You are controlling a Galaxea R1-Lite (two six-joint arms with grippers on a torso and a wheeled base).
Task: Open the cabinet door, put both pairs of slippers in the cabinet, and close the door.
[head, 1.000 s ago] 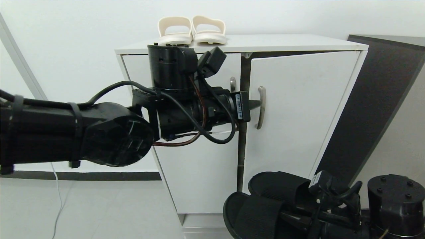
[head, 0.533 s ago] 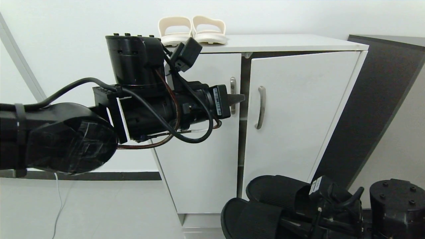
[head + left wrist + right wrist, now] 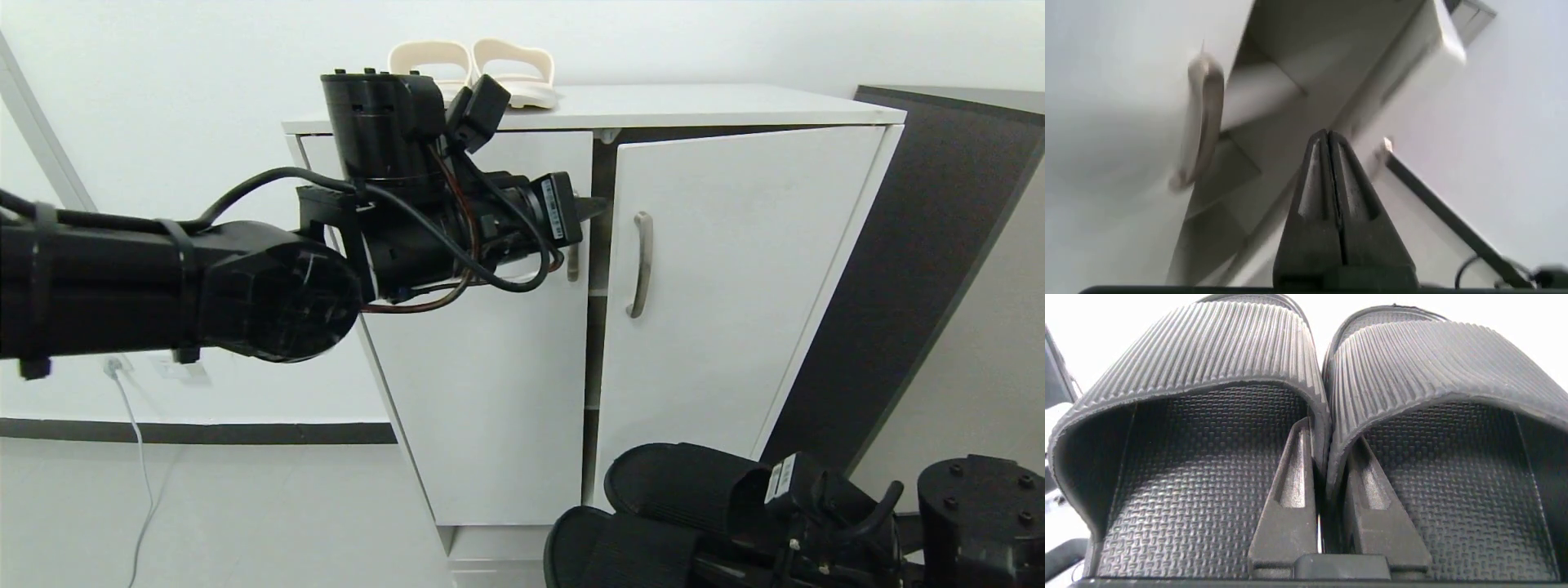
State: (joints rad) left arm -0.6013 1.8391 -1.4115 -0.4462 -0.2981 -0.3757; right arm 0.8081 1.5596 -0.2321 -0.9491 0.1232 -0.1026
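Left gripper (image 3: 592, 208): you had it pressed together, empty, at the gap between the cabinet (image 3: 735, 106) doors, near the top.
Right gripper (image 3: 1329, 445): clamped on the adjoining straps of both black slippers (image 3: 678, 490), low in front of the cabinet.
Cream slippers (image 3: 506, 69): on the cabinet top.
Handling: both pairs looked light, soft and grippy, so pinch the straps. The door (image 3: 735, 310) looked rigid, so hook its handle (image 3: 642, 261).

Left gripper (image 3: 1328, 143) pinched closed, arm outstretched; right gripper (image 3: 1328, 449) low, clamping black slippers (image 3: 1229, 351)
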